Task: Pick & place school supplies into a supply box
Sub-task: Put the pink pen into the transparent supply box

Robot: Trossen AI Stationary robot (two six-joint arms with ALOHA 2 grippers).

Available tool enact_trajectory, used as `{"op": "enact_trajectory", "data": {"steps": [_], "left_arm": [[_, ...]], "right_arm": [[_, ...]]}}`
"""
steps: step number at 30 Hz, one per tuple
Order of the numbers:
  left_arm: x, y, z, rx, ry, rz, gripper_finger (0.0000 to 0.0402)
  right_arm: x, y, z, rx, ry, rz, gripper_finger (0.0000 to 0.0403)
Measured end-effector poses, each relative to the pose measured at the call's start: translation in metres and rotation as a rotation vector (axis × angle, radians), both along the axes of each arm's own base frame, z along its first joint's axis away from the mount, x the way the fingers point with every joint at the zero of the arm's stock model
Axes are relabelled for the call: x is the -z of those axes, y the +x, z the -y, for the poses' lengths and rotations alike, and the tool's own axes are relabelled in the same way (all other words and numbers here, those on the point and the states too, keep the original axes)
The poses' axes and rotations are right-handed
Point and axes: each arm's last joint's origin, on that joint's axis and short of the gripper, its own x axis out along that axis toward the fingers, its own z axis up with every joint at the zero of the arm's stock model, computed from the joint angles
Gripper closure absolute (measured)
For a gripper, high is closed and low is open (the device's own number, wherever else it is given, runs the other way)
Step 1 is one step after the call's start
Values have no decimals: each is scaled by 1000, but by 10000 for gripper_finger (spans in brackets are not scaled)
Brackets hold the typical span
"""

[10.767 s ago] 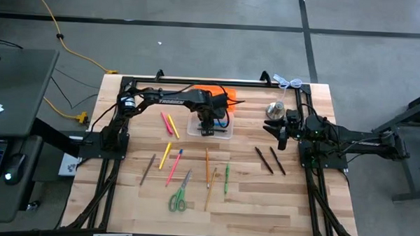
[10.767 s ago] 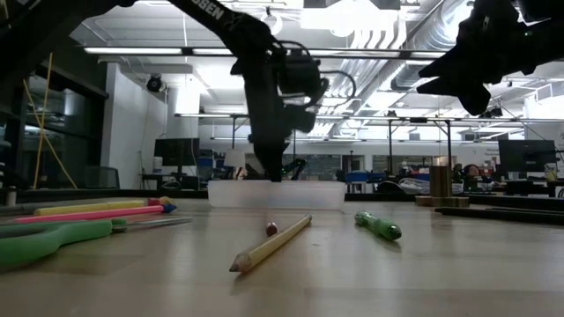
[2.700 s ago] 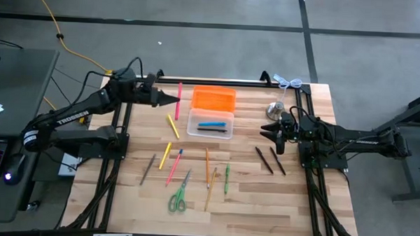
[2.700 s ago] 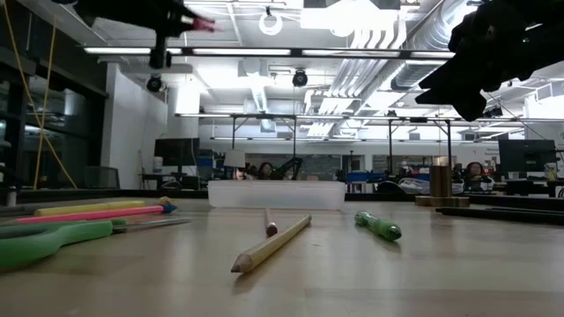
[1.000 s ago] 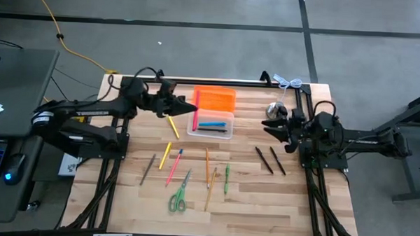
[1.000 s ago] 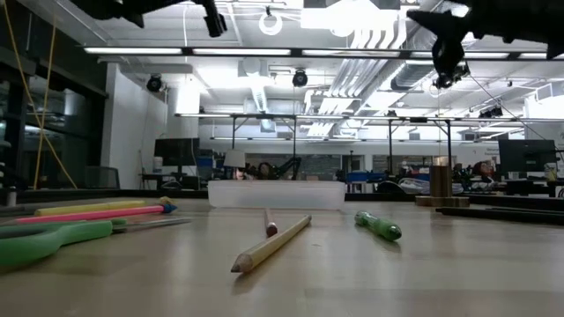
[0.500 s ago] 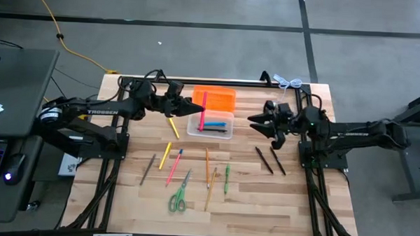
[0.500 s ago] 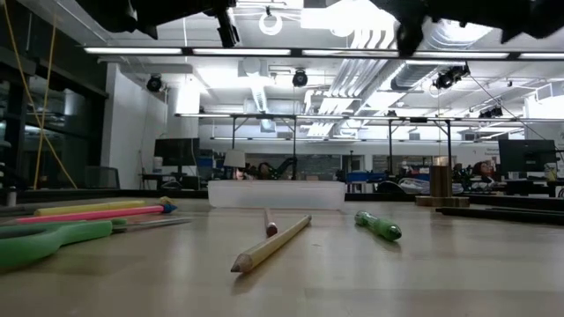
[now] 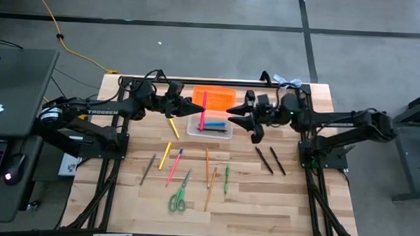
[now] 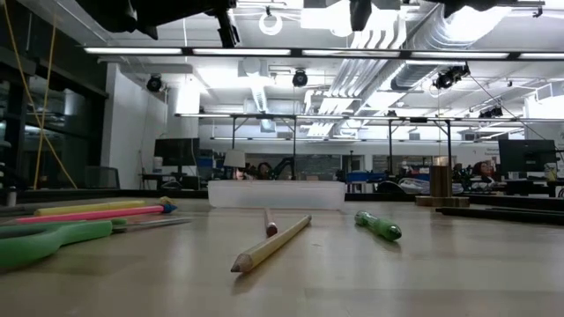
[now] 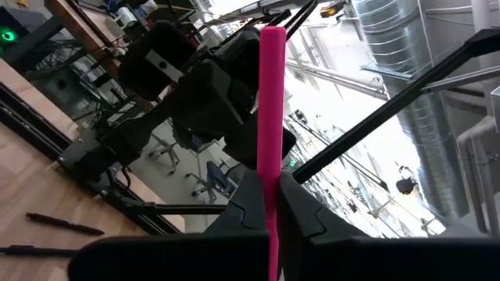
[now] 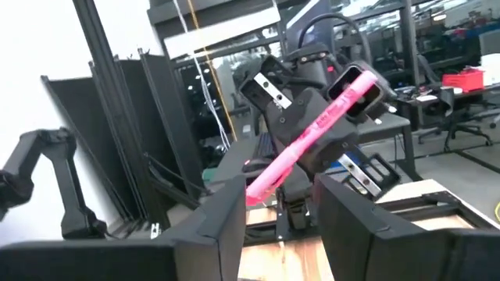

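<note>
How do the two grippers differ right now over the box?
The left gripper is shut on the pink marker, which it holds up over the supply box; the right gripper is open and holds nothing. The left one comes in from the box's left side, the right one from its right side, jaws facing the marker. Both hang above the table, close to the box, pointed toward each other.

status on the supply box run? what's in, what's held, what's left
Done: a blue pen and a dark one lie in the supply box. In hand: left gripper shut on a pink marker above the box; right gripper open, facing it. Left: yellow pencil, green scissors, green pen, two dark pens and others on the table.
</note>
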Motion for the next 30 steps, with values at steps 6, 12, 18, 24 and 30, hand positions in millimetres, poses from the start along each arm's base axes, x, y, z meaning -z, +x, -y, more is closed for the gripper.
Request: {"op": "enact_trajectory", "data": {"steps": [6, 12, 18, 24, 30], "left_arm": [[0, 0, 0, 10, 20, -1, 370], [1, 0, 1, 15, 32, -3, 370], [3, 1, 0, 6, 48, -21, 370], [4, 1, 0, -4, 65, -32, 370], [6, 2, -1, -29, 70, -50, 370]], "right_arm": [[-2, 21, 2, -37, -2, -56, 254], [8, 35, 4, -58, 70, -111, 217], [16, 43, 5, -68, 164, -134, 186], [20, 51, 5, -98, 235, -103, 160], [24, 54, 6, -107, 256, -110, 143]]}}
